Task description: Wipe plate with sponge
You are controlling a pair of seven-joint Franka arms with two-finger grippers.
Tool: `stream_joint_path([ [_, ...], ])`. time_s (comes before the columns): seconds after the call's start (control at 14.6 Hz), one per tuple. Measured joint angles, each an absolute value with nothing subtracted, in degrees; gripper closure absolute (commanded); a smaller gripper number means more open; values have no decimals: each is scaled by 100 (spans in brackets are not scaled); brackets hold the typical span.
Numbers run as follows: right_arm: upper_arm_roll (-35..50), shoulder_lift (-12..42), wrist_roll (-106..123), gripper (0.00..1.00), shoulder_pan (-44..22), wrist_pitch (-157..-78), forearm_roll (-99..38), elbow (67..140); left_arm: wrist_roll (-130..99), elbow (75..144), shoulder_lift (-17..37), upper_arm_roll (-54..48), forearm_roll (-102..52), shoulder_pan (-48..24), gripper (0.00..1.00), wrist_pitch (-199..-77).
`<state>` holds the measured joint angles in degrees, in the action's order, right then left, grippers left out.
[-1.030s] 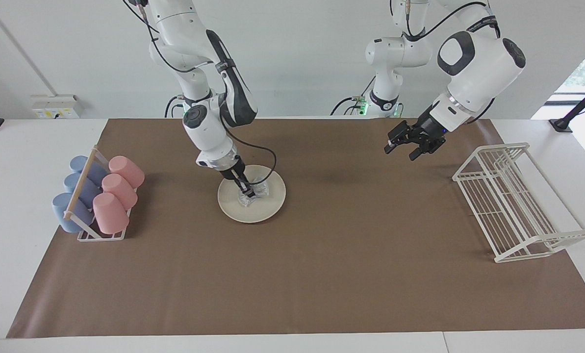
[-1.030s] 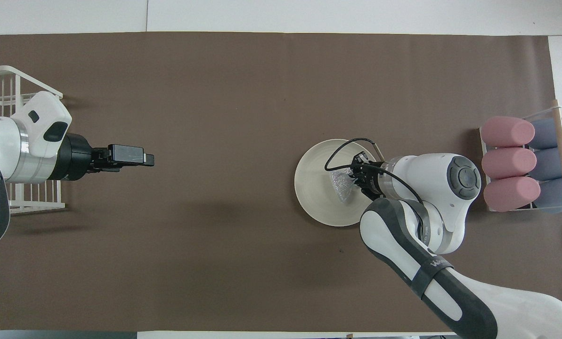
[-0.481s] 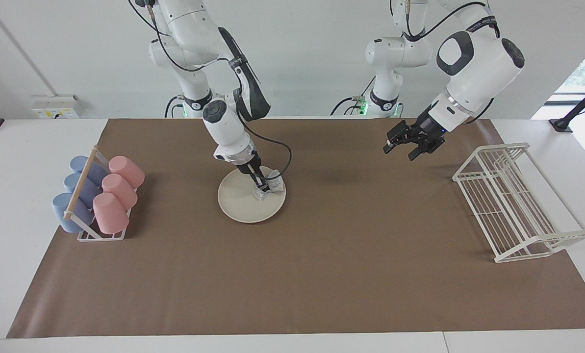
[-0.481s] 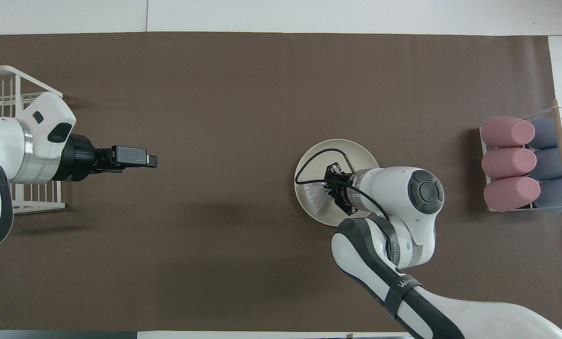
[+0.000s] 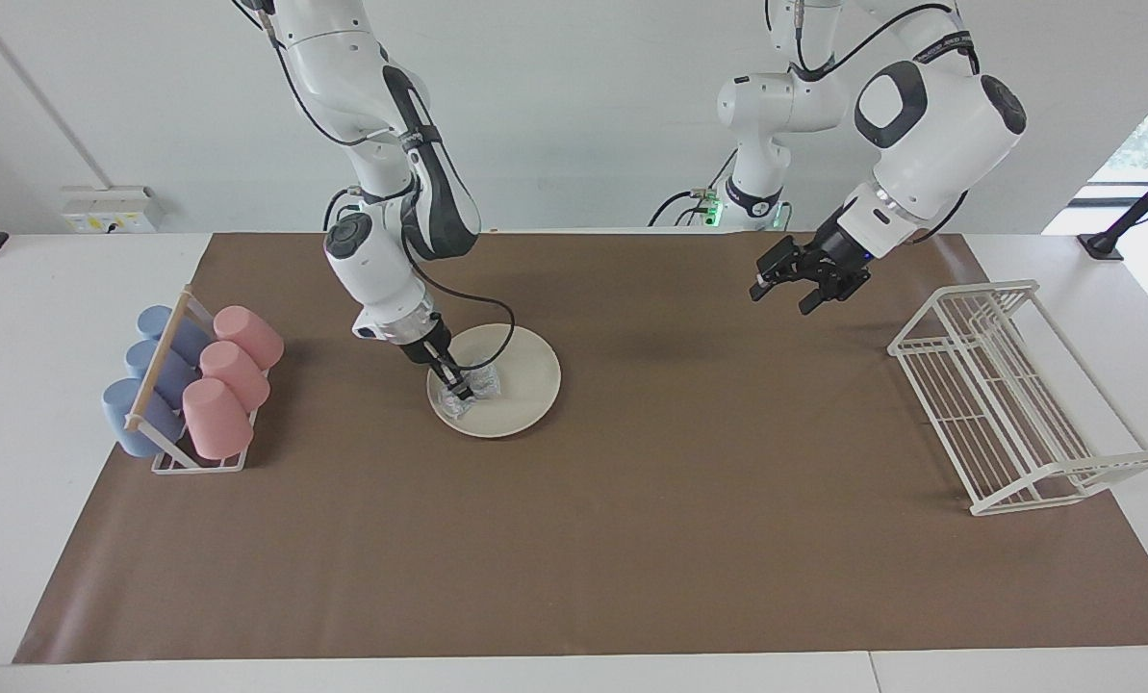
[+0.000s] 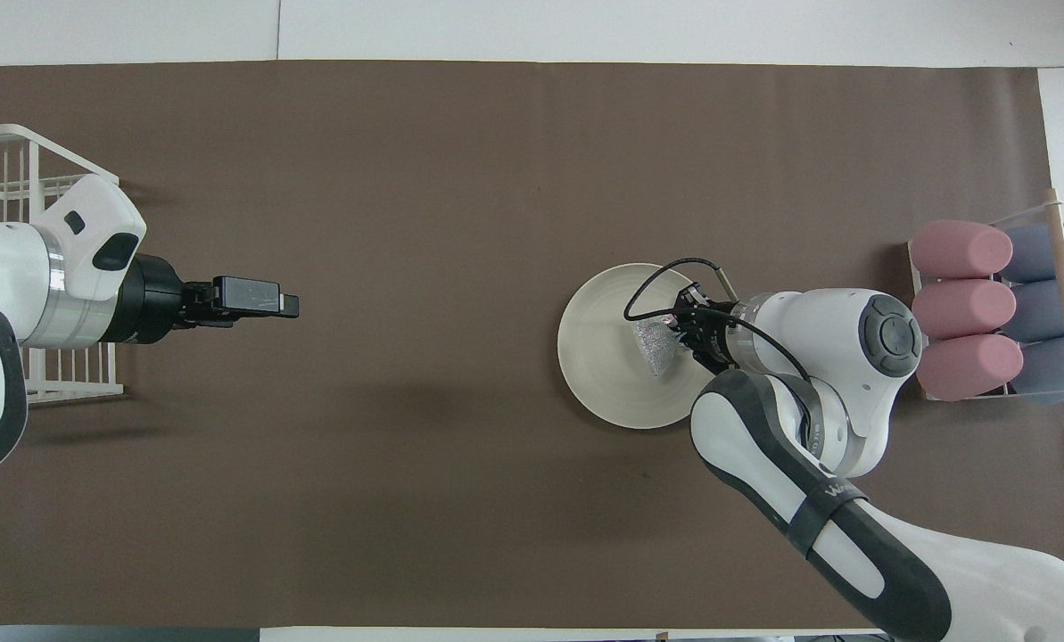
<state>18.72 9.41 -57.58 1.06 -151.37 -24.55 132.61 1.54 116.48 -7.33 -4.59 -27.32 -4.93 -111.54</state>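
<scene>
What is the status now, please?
Right pincer shut on silvery wrinkly sponge, pressing round cream plate. Left pincer open, waiting over brown mat. Nothing blocking.

Round cream-white plate (image 5: 521, 385), shallow with a plain rim, sitting flat on the brown mat (image 5: 631, 539). Roughly mid-depth on the mat, well clear of every edge, a bit toward the right arm's end of it. Looks clean and bare apart from what's on it.

Small crinkly silvery sponge (image 5: 472, 385) with a faint pastel shimmer, way smaller than the plate. Resting on the plate's surface, off-centre, close to the rim on the side facing the right arm's end of the mat. Pinched from above, squashed into a rough wedge shape in the overhead view (image 6: 655, 343).
</scene>
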Motion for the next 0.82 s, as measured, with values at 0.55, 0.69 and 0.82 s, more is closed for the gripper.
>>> stream_joint_path([
  [0.55,1900,1016,-7718,100,-1121,-15567,-2456,13286,126,11645,-733,-486,-2732,-497,0,-11156],
  [0.69,1890,1012,-7718,100,-1081,-15521,-2457,13244,75,11640,-733,-498,-2732,-497,0,-11157],
  [0.82,1843,880,-7833,100,-1059,-14943,-2457,13023,56,11636,-733,-534,-2734,-499,0,-11156],
])
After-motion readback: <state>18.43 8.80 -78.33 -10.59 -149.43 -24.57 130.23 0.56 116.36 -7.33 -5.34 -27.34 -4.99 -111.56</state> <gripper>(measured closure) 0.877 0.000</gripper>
